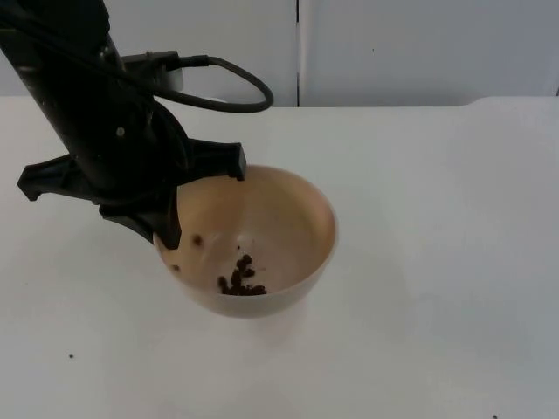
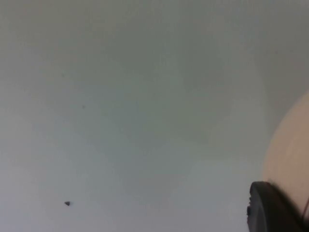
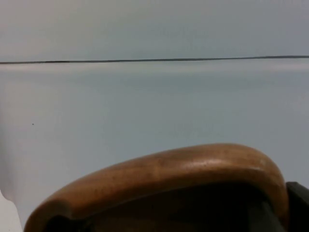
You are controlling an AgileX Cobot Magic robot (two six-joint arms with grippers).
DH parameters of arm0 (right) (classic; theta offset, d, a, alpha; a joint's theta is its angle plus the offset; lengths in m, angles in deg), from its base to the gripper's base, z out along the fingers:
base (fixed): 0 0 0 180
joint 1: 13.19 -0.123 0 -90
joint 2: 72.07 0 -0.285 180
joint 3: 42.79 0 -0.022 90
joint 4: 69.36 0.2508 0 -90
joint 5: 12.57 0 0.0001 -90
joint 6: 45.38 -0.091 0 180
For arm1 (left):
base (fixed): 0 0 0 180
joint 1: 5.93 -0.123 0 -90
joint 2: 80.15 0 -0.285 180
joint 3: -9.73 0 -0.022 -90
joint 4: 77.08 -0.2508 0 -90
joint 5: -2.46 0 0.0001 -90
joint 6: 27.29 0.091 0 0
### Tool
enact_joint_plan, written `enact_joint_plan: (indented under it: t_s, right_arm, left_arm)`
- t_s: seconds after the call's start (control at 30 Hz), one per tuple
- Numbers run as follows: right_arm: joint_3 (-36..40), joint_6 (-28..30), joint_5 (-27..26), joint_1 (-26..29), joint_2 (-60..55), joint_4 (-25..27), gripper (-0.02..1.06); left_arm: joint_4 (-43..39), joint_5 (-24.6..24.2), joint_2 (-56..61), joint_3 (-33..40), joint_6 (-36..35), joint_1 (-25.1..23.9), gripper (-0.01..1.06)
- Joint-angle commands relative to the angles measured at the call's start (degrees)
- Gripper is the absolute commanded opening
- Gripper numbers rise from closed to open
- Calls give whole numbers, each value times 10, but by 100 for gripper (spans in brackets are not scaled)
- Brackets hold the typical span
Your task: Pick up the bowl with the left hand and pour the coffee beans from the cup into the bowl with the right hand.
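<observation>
white table [image 1: 437,262], grey partition wall [image 1: 393,44] at the far edge. left arm [image 1: 70,78] comes in from the far left; left gripper [image 1: 188,205] is clamped on the far-left rim of the pale wooden bowl [image 1: 279,218], one finger inside, one outside. bowl looks held just off the table and tipped toward the near side. brown wooden cup [image 3: 183,169] sits in the right gripper in the right wrist view, rim close to the lens; whether those fingers are closed i cannot tell. coffee beans [image 1: 240,279] pooled low in the bowl, a few stray ones on the wall. pour looks done or nearly so: keep the bowl steady and level it gently so no beans roll out.
</observation>
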State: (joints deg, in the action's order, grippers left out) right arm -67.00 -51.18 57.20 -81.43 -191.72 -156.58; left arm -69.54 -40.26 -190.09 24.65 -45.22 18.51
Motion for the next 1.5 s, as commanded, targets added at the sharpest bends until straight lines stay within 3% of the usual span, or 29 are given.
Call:
enact_joint_plan:
  t_s: [0.0, 0.57, 0.7, 0.83, 1.27, 1.47]
  right_arm:
    - [0, 0, 2, -4, 2, -6, 0]
    - [0, 0, 2, -4, 2, -5, 0]
    - [0, 0, 2, 0, 2, 27, 0]
    - [-1, -30, 2, 13, 2, 91, 0]
    - [-1, -39, 2, 21, 2, 146, 0]
    - [-1, -42, 2, 46, 16, 216, 0]
  left_arm:
    - [9, 1, 3, -3, -5, 1, 0]
    - [9, 1, 3, -3, -5, 1, 0]
    - [9, 1, 3, -3, -5, 1, 0]
    - [9, 1, 3, -3, -5, 1, 0]
    - [9, 1, 3, -3, -5, 1, 0]
    - [9, 0, 3, -3, -5, 1, 0]
